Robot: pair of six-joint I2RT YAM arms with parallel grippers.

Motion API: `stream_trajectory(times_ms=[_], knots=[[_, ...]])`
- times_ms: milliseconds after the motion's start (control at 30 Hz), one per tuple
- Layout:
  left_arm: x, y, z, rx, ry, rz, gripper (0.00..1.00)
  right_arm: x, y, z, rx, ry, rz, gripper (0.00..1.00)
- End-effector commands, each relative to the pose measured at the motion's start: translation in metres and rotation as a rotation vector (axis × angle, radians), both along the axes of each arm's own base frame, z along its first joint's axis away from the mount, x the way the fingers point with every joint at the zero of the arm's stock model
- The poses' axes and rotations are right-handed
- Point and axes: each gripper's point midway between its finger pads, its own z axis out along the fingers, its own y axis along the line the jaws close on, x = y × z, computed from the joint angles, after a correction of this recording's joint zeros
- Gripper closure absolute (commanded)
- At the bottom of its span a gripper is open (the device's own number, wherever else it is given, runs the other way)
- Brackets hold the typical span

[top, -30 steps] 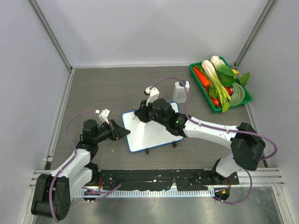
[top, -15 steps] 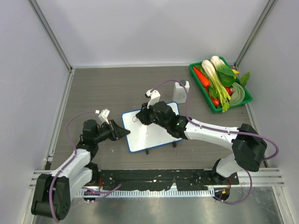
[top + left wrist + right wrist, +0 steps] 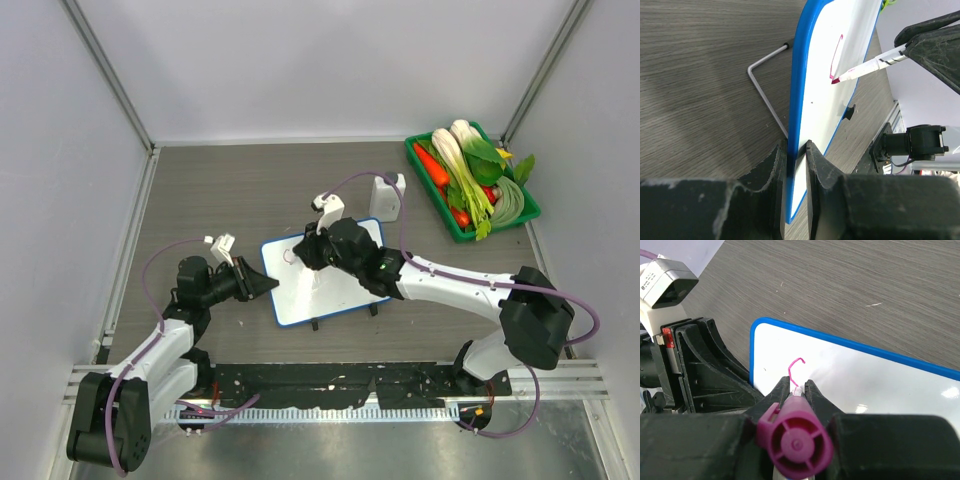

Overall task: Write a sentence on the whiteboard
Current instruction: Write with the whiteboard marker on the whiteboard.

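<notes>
Whiteboard [image 3: 310, 296] is propped up at a slant on the bench [image 3: 220, 190], roughly mid-bench between the two arms. It's held up by a bent wire leg [image 3: 765, 95] behind it and two little black feet [image 3: 314, 323] along the near edge. Its left edge is pinched by the left fingers [image 3: 771, 170], which are nearly together, with the blue rim squeezed right between them. A marker [image 3: 870, 67] with a magenta butt end is clamped tight by the right fingers [image 3: 782, 390] and reached in over the far side of the board. From the left wrist view, the tip looks to be touching the white face. Of the sentence, only one hooked magenta stroke [image 3: 796, 364] can be seen, up near the board's far left corner, and the tip is parked at its lower end. No readable letters can be made out. A white bottle [image 3: 386, 196] is stood just behind the board's far right corner, apart from it. A green tray [image 3: 413, 152] piled with vegetables [image 3: 470, 175] is set well off to the far right of the board, by the wall.
</notes>
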Motion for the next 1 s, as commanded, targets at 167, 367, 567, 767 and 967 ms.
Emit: stream_trajectory(times_ms=[167,367,567,767,967], knots=[[0.005,0.000,0.006,0.007,-0.050,0.000,1.00,-0.006,-0.003,-0.012,-0.039,0.013,0.030,0.99],[0.005,0.000,0.006,0.007,-0.050,0.000,1.00,-0.006,0.008,-0.008,-0.005,0.020,0.048,0.99],[0.005,0.000,0.006,0.007,-0.052,0.000,1.00,-0.003,0.016,-0.002,0.030,0.025,0.044,0.99],[0.005,0.000,0.006,0.008,-0.054,-0.002,1.00,0.002,0.017,0.016,0.066,-0.007,0.022,0.99],[0.006,0.000,0.006,0.009,-0.055,0.001,1.00,-0.002,0.025,0.033,0.121,-0.010,0.058,0.99]])
